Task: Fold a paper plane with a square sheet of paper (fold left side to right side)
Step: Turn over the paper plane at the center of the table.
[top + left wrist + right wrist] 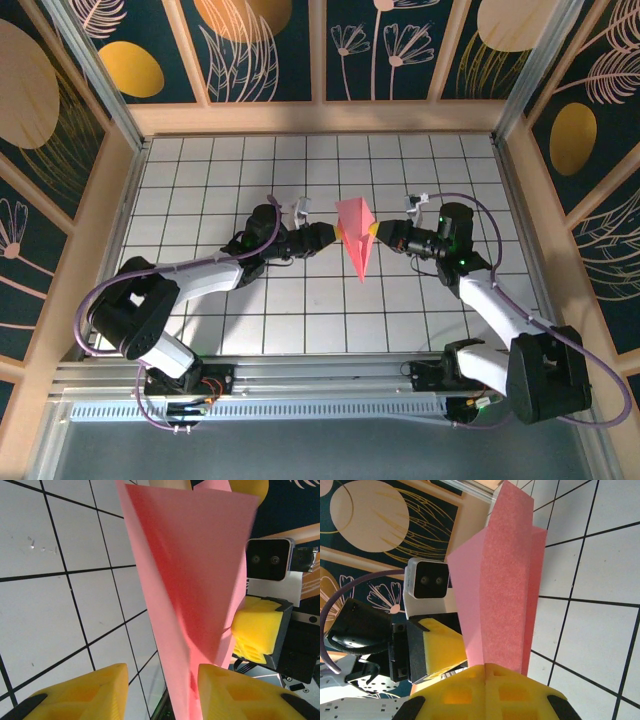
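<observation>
paper plane [358,242] up over mid-worktop | right claw [372,231] pinching it tight | left claw [337,234] spread around it

Top external: fixed high, above and behind the arm bases [185,385], looking steeply down. It covers the whole gridded worktop [200,180] from a distance.

Left wrist: mounted behind its own yellow jaws and facing along them, very close to the paper plane [190,580]. The opposing right wrist camera [267,560] is visible just beyond.

Right wrist: same arrangement, facing back at the left wrist camera [427,582].

Shared by all three views: the paper plane and the worktop beside it.
</observation>
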